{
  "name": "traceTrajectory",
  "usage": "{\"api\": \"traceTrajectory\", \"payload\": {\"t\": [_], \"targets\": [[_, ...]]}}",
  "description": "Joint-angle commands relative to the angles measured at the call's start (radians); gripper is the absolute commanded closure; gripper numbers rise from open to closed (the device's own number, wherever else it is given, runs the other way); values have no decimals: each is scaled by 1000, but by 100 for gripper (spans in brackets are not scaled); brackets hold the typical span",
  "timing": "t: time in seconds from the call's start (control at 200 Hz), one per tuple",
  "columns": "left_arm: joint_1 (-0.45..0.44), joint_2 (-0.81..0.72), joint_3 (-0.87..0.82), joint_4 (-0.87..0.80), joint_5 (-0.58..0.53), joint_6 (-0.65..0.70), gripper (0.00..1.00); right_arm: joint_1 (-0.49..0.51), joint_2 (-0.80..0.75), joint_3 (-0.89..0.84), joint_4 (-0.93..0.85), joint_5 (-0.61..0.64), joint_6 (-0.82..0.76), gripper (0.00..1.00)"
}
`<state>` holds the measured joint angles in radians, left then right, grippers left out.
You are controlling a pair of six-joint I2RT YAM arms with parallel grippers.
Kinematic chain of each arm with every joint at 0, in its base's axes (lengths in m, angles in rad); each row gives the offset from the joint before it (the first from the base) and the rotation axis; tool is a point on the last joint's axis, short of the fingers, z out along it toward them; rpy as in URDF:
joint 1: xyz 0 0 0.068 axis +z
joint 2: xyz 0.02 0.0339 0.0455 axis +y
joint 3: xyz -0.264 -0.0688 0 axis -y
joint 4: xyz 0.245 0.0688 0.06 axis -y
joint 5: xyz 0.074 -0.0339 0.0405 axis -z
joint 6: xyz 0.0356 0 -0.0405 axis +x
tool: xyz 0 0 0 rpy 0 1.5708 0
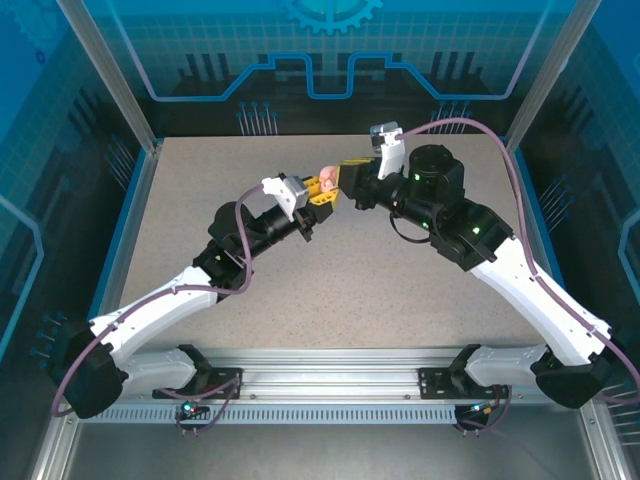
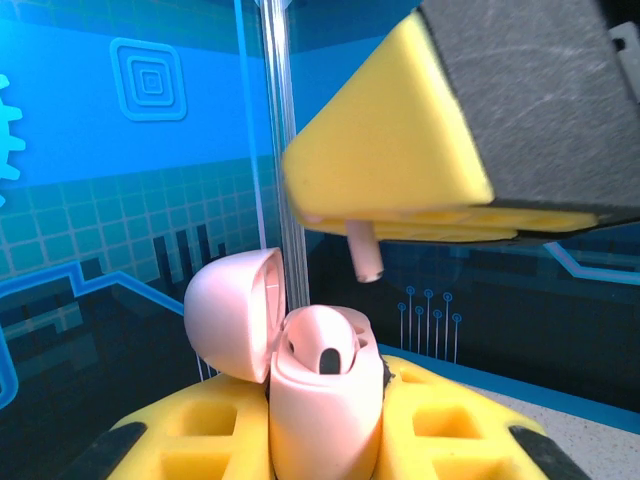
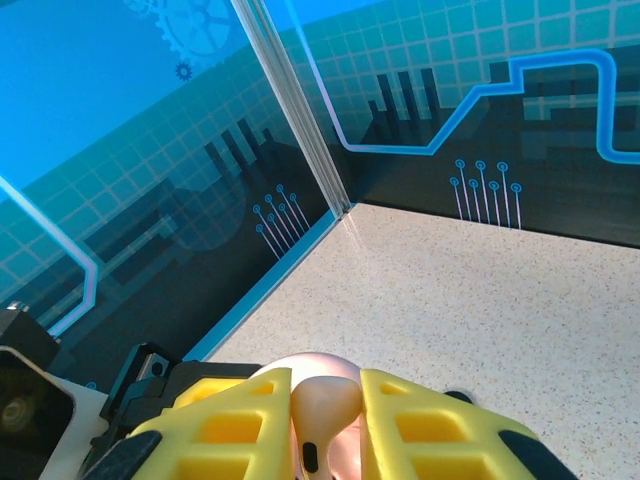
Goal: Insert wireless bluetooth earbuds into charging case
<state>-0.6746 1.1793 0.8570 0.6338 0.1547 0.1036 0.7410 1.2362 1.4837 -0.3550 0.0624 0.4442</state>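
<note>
White shells cover the lower links of the left arm (image 1: 150, 315) and right arm (image 1: 545, 290); the joints are black. A mauve cable (image 1: 470, 125) loops along each. The left tool (image 2: 325, 425) and right tool (image 3: 325, 425) carry yellow pocketed fingers (image 3: 225, 430). Green dots (image 1: 478, 230), perhaps lights, sit toward 3 o'clock.

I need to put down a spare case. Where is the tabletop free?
Widest bare table: between left arm and right arm, up to the front rail. The back-left corner is free. Crowded: centre back, where the left gripper with the pink case meets the right gripper holding a pink earbud.
</note>
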Motion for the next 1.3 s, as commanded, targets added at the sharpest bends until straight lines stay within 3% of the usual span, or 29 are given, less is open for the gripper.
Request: {"api": "traceTrajectory", "payload": {"t": [0.0, 0.87, 1.291], "targets": [[-10, 1, 39, 41, 22, -16, 100, 15, 14, 8, 42, -17, 12, 80], [-11, 1, 54, 46, 11, -19, 100, 15, -37, -122, 54, 3, 30, 82], [-11, 7, 53, 47, 8, -25, 100, 15, -136, -207, 271, 1, 90, 83]]}}
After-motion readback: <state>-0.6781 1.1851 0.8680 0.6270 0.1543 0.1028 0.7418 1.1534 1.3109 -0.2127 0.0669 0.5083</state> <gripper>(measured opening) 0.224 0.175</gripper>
